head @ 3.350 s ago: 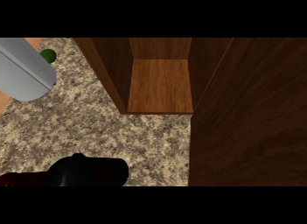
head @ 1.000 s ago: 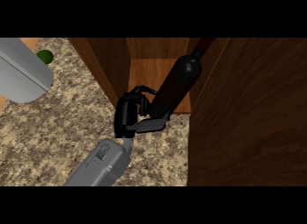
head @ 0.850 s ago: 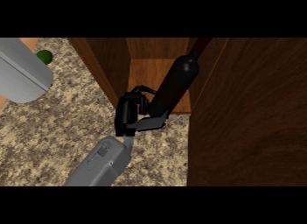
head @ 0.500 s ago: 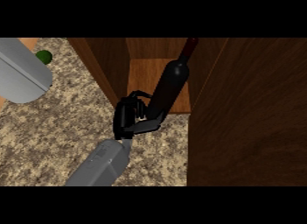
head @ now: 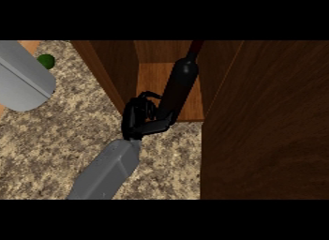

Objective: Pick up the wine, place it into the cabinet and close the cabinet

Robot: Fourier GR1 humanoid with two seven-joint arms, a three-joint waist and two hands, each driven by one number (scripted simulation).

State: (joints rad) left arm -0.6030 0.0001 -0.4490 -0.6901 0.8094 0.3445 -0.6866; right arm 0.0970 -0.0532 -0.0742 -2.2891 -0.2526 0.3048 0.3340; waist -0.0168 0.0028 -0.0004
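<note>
The wine bottle is dark and slim. It leans into the open wooden cabinet, its base at the shelf's front edge and its reddish neck pointing toward the cabinet's back. My left hand is shut on the bottle's lower part from the left side, fingers curled above and thumb under its base. Its grey forearm comes in from the lower edge. The cabinet door stands open at the right. No right hand shows.
A speckled stone counter spreads below and left of the cabinet. A large grey rounded object lies at the upper left, with a small green thing beside it. The cabinet's left wall stands close to my hand.
Earlier my hand was at the lower edge with the bottle. Over the last second the bottle has swung slightly left and its neck has gone deeper into the cabinet.
</note>
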